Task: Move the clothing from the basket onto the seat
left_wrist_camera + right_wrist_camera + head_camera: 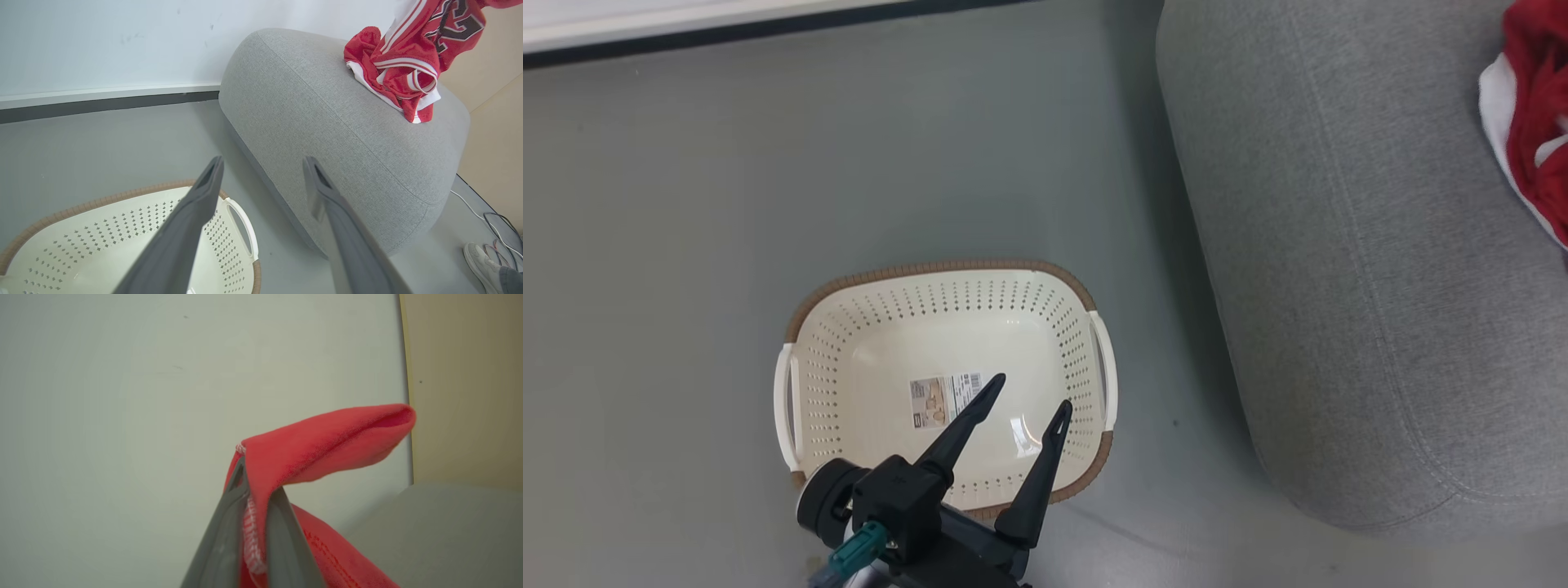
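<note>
My right fingers [220, 547] are pinched almost shut on a fold of the red clothing [327, 441], a stitched hem caught between them and a loose flap standing up past the tips. In the left wrist view that garment hangs down from above the frame, and its lower end is already bunched on top of the seat [306, 122], well in from the side that faces the basket [849, 367]. My left fingers [1037, 474] are spread wide and hold nothing, hovering over the near end of the basket, which stands on the floor [686, 204] just beside the seat. I can see nothing in the basket but a label [943, 400] on its bottom. So I take the step in hand to be laying this piece down and letting go. I would lower the right arm slowly so the cloth pools on what already rests there, not drop it from height. The cushion top is rounded and the fabric looks slippery, so I would keep it toward the middle. Then I would open fully and lift straight up, watching that the hem does not snag on a tip. I would keep the left arm parked. A person's shoe [482, 261] is on the floor past the seat, so I would keep the motion over the cushion.
</note>
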### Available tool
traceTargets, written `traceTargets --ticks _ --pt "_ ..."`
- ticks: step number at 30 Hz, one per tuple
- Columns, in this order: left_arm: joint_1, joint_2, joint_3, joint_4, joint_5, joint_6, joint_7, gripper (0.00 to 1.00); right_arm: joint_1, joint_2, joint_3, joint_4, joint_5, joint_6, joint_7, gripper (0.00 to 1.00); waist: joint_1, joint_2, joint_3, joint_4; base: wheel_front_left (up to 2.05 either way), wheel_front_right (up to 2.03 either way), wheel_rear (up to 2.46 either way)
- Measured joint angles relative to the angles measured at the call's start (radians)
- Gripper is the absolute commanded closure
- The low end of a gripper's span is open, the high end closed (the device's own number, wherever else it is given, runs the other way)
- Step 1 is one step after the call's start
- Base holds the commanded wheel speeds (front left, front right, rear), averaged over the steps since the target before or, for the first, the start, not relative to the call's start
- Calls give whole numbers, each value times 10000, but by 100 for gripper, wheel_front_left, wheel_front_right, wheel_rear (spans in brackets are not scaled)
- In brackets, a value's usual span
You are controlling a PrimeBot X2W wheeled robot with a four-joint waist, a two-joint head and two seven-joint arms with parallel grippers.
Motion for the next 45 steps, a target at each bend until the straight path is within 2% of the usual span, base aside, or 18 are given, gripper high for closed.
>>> traceTargets --ticks 7,11,12,13,15,19,24,30,36,41,45 --pt "27 132 211 -102 48 100 -46 0 2086 876 777 1599 -418 234 -132 100 0 0 489 -47 0 0 0" --pt "53 299 431 -127 48 180 -52 0 2395 1185 1053 2086 -619 270 -253 100 -2 0 573 -265 0 0 0" --pt "48 301 431 -107 48 176 -52 0 2423 1237 1093 2197 -656 270 -265 93 -1 0 582 -324 0 0 0" --pt "35 297 428 -84 46 176 -52 0 2475 1283 1127 2286 -719 274 -297 80 -1 0 582 -383 0 0 0" --pt "17 278 418 -13 44 174 -52 0 2563 1367 949 2364 -727 265 -353 0 -1 0 556 -482 0 0 0" --pt "-42 98 621 109 -63 207 -155 0 2716 1267 788 2130 -717 349 -447 0 -3 -2 342 -624 0 0 0" --pt "-253 19 959 430 -234 282 -468 0 3908 1446 408 1670 -652 268 -514 0 -3 -2 103 -691 0 0 0" --pt "-199 -44 1509 815 -460 485 -980 0 6838 2474 324 -69 -813 222 -510 0 -3 -2 -543 -671 0 0 0" --pt "55 -213 1732 1329 -813 625 -1444 0 9015 3659 757 -2117 -1367 178 -510 0 -4 -3 -1320 -479 0 0 0" --pt "458 -284 2008 1864 -945 719 -1827 0 10309 4172 1415 -3505 -2082 180 -510 0 -5 -3 -1946 -88 0 0 0" --pt "958 -278 2299 2293 -1122 817 -2000 0 11076 4247 1918 -4324 -2748 178 -510 0 -5 -3 -2434 335 0 0 0"
